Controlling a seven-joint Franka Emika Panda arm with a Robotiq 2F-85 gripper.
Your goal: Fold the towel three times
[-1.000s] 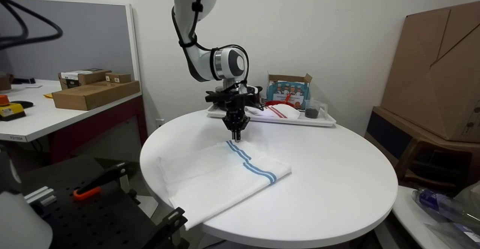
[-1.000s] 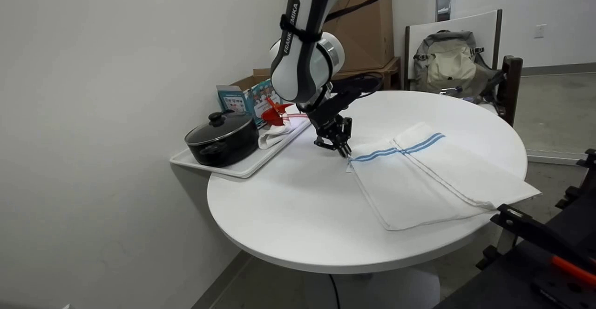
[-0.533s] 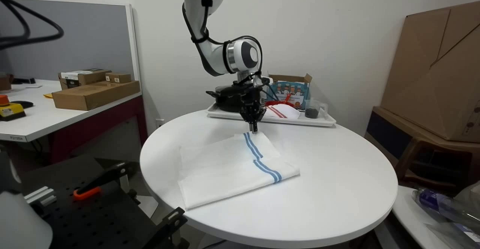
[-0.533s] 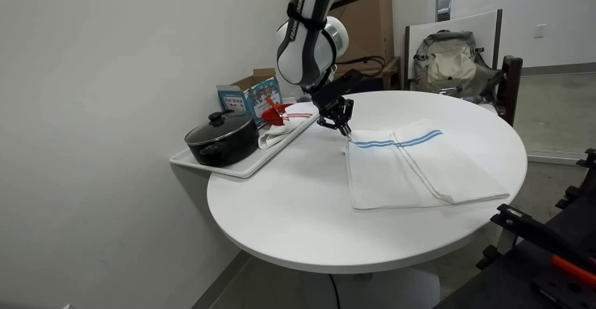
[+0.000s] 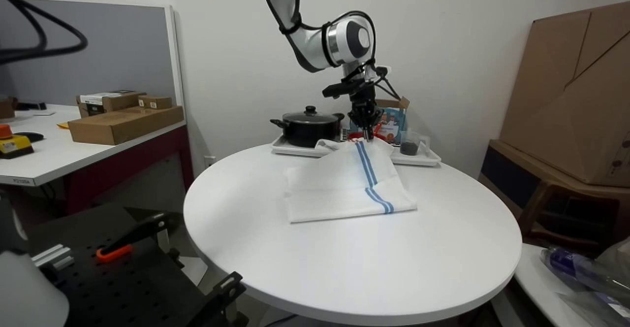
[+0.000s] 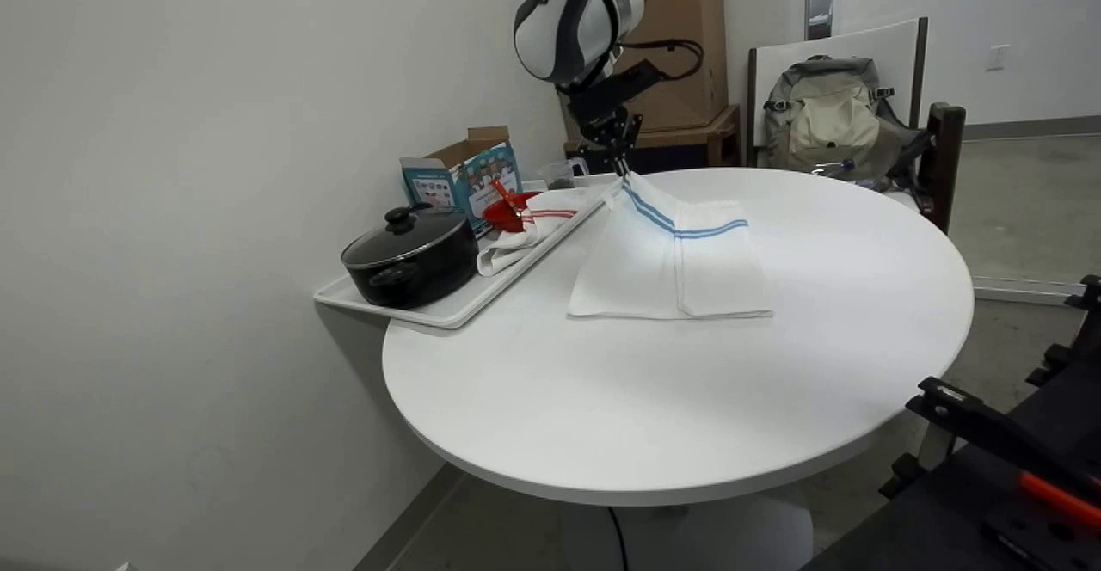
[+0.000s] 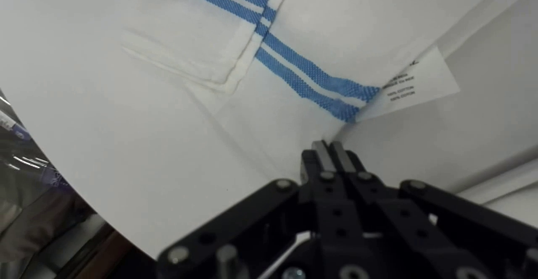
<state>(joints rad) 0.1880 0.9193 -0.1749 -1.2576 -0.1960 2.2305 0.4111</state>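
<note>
The white towel with a double blue stripe shows in both exterior views (image 5: 330,191) (image 6: 632,274). It is partly folded, with one layered edge stepped back across the stripe. My gripper (image 5: 368,139) (image 6: 621,172) is shut on a corner of the towel near the striped end and holds it raised above the table. The rest of the towel lies on the table. In the wrist view, the closed fingertips (image 7: 330,144) pinch the towel (image 7: 336,31) just beyond the blue stripe, and a white label (image 7: 414,85) sticks out beside it.
The round white table (image 5: 354,268) carries a white tray (image 6: 456,317) by the wall. On the tray are a black lidded pot (image 6: 413,261), a red-striped cloth (image 6: 516,248), a red utensil (image 6: 503,214), a box (image 6: 486,180) and a clear cup (image 5: 409,146).
My gripper has moved toward the tray side and upward, dragging the towel with it. The towel's near end has slid back from the table edge, and its held corner has risen.
</note>
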